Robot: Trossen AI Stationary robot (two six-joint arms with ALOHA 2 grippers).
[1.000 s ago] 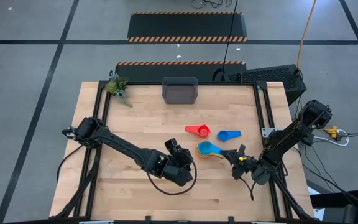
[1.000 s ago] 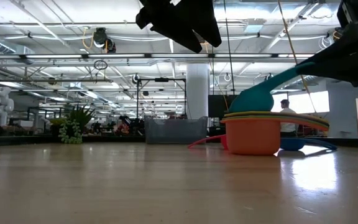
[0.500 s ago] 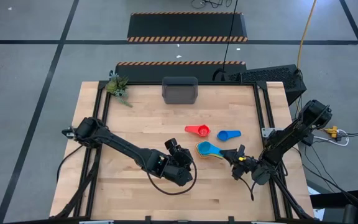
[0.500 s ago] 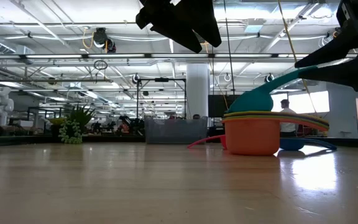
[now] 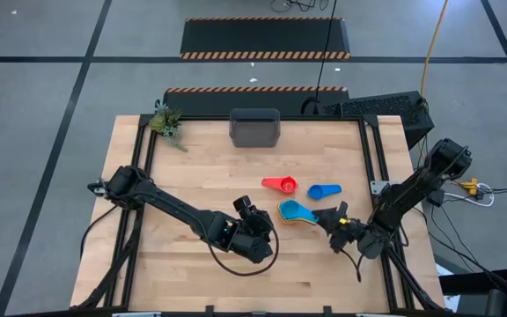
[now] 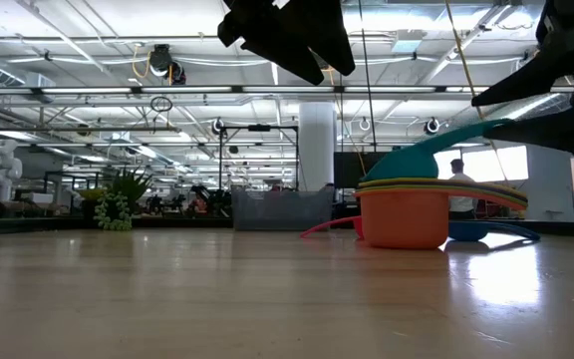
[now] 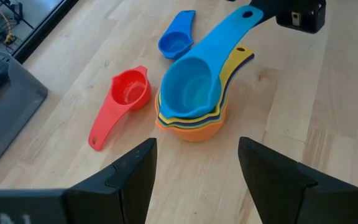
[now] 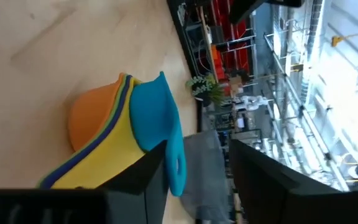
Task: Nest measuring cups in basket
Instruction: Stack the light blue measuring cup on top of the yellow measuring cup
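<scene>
Several measuring cups sit nested in a stack (image 5: pixel 292 212) right of the table's middle, orange at the bottom (image 6: pixel 404 221) and cyan on top (image 7: pixel 190 87). The cyan cup's handle slants up toward my right gripper (image 5: pixel 331 217). That gripper is open, with one finger above and one below the handle's end (image 6: pixel 501 124). My left gripper (image 5: pixel 255 214) hangs open just left of the stack, above the table. A red cup (image 5: pixel 280 185) and a blue cup (image 5: pixel 324 190) lie on the wood beyond the stack. The dark grey basket (image 5: pixel 254 129) stands at the far edge. My right gripper has its fingers apart around the free end of the cyan cup's handle (image 8: pixel 174 163), coming level from the table's right. I cannot tell whether the lower finger (image 6: pixel 566 130) touches the handle. The cup rests nested in the stack, handle tilted up.
A small green plant (image 5: pixel 165 121) stands at the far left corner. Black frame rails run along the table's left and right edges. Bare wood lies between the stack and the basket, and across the near half.
My right gripper has opened and let go of the cyan cup's handle end. The cyan cup stays nested on top of the stack with its handle slanting up less steeply than before.
</scene>
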